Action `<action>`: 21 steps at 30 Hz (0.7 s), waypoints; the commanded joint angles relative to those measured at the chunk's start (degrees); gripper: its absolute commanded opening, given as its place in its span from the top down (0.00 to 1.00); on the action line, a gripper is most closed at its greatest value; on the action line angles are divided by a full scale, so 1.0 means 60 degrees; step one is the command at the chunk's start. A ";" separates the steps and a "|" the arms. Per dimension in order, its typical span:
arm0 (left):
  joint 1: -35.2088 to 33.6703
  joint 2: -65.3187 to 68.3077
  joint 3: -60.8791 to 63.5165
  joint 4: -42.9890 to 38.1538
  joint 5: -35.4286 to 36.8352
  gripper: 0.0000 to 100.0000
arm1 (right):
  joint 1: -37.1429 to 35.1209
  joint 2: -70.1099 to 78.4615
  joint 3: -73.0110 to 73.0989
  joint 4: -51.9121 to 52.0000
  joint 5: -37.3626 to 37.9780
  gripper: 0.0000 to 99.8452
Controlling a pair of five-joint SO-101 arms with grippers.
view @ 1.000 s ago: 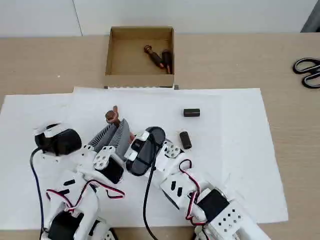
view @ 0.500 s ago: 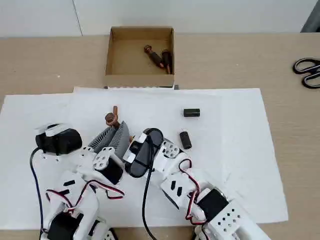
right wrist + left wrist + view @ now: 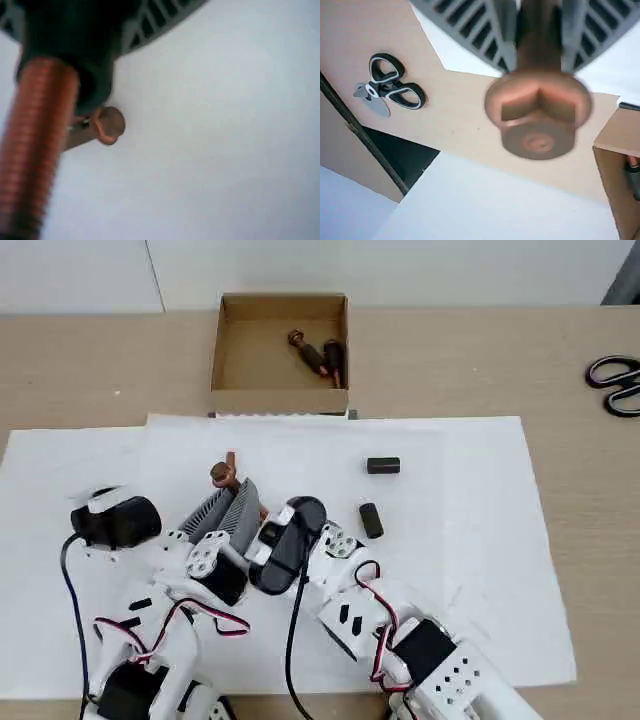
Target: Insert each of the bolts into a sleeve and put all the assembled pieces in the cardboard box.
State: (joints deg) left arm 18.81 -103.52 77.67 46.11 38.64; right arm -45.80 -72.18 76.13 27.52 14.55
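Left gripper clamped on bolt shank, head clear of the fingertips. Right gripper closed around dark sleeve, threaded shank protruding from it. Both sit on the arms' side of the cardboard box, as do two loose sleeves on the paper.

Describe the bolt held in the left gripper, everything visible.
The bolt looks like copper-coloured metal, with a hexagonal head on a round flange. Its shank runs back between the left gripper's grey ribbed fingers, which clamp it. The head sticks out past the fingertips, above the white paper.
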 commanded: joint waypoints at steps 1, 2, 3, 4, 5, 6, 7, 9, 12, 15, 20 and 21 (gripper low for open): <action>0.0088 -0.0073 -0.0007 0.0029 0.0059 0.99 | -0.0007 -0.0139 -0.0176 -0.0198 -0.0425 1.00; 0.0088 -0.0073 -0.0007 0.0103 0.0044 0.99 | -0.0007 -0.0139 -0.0176 -0.0198 -0.0425 1.00; 0.0088 -0.0073 -0.0007 0.0161 0.0029 0.99 | -0.0007 -0.0139 -0.0176 -0.0198 -0.0425 1.00; 0.0088 -0.0073 -0.0007 0.0234 0.0029 0.99 | -0.0007 -0.0139 -0.0176 -0.0198 -0.0425 1.00; 0.0088 -0.0073 -0.0007 0.0249 0.0029 0.99 | -0.0007 -0.0139 -0.0176 -0.0212 -0.0425 1.00; 0.0088 -0.0073 -0.0007 0.0278 0.0029 0.99 | -0.0007 -0.0139 -0.0176 -0.0242 -0.0425 1.00; 0.0088 -0.0073 -0.0022 0.0308 0.0029 0.99 | -0.0007 -0.0139 -0.0176 -0.0256 -0.0425 1.00; 0.0088 -0.0073 -0.0022 0.0308 0.0029 0.99 | -0.0007 -0.0139 -0.0176 -0.0256 -0.0425 1.00; 0.0278 -0.0059 -0.0007 0.0337 0.0015 0.99 | -0.0007 -0.0139 -0.0322 -0.0256 -0.0425 1.00; 0.1011 -0.0059 -0.0007 0.0791 0.0000 0.99 | -0.0007 -0.0125 -0.0425 -0.0212 -0.0396 1.00; 0.1553 -0.0059 0.0007 0.1304 -0.0293 0.99 | -0.0007 -0.0125 -0.0440 -0.0198 -0.0396 1.00; 0.1553 -0.0059 0.0037 0.1377 -0.0440 0.99 | -0.0007 -0.0125 -0.0469 -0.0198 -0.0396 1.00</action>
State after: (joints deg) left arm 27.16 -103.34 78.29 53.49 37.85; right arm -45.89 -72.09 76.13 27.43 12.70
